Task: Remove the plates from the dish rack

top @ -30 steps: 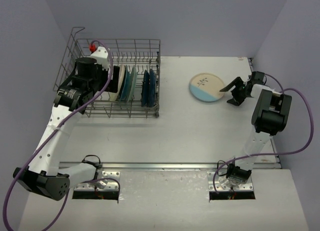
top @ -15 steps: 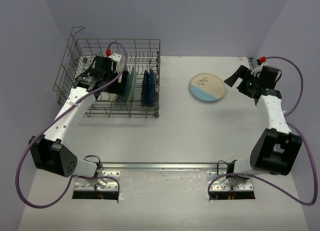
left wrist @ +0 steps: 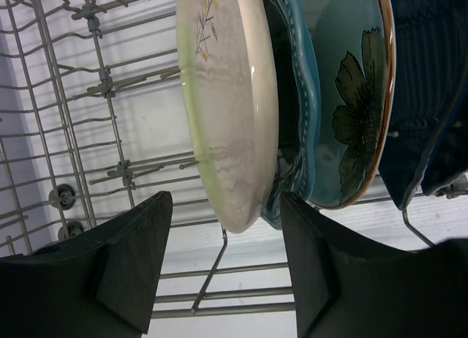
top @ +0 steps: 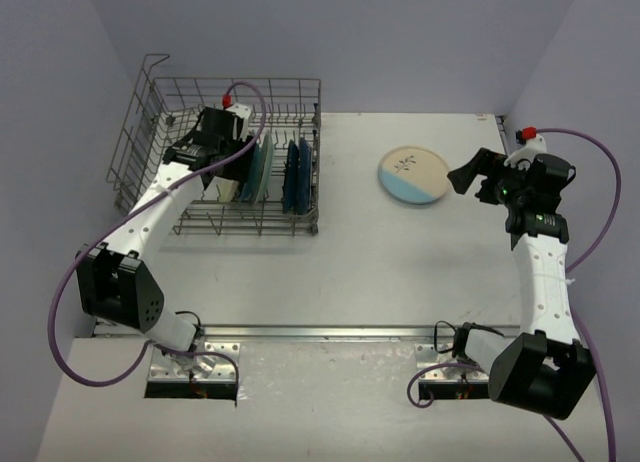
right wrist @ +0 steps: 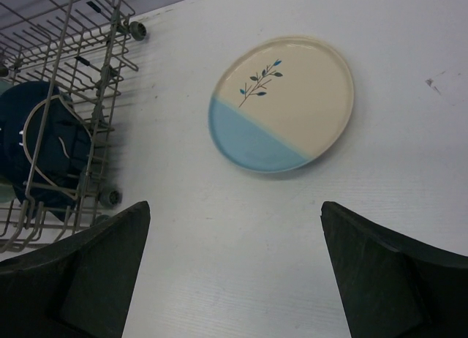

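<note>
Left wrist shows the left gripper [left wrist: 224,206] with jaws apart, a cream plate [left wrist: 227,118] edge between them in the rack [left wrist: 73,133]. The right gripper [right wrist: 235,206], jaws spread wide, faces the twig plate [right wrist: 281,104] just ahead.

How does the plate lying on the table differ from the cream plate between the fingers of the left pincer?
The table plate lies flat; the cream plate stands on edge in the dish rack. The table plate is half pale blue; the cream plate has a greenish edge. Both are round, with a plant motif.
</note>
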Action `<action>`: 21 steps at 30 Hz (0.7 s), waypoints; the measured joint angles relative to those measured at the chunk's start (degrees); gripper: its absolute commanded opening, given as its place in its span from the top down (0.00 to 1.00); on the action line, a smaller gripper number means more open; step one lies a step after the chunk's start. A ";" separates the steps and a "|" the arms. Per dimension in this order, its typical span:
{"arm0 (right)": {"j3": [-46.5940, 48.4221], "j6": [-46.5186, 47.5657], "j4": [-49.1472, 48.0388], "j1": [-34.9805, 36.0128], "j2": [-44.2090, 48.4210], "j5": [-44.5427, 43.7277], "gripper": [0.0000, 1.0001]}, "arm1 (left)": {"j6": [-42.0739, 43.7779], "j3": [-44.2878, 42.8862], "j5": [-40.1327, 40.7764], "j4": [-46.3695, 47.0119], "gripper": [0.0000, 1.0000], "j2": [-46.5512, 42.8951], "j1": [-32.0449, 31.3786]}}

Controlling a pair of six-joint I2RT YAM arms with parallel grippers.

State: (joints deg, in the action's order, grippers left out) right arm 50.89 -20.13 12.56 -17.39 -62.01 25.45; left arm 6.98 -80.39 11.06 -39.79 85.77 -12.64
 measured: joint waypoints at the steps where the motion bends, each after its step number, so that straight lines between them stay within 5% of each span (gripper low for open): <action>1: 0.00 0.00 0.09 0.00 0.03 0.26 0.01 | 0.08 -0.13 0.25 0.16 0.45 0.54 0.00; 18: 0.00 -0.44 1.54 0.00 0.44 2.07 0.01 | 0.00 -3.84 2.46 3.61 0.52 9.22 0.02; 21: 0.00 -0.43 1.66 0.00 0.71 2.13 0.01 | -0.14 -3.84 3.07 4.30 0.59 9.76 0.16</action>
State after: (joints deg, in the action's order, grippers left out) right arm 50.89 -20.56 14.22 -17.39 -61.30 27.59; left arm 6.84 -84.23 14.14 -35.48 95.54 -12.49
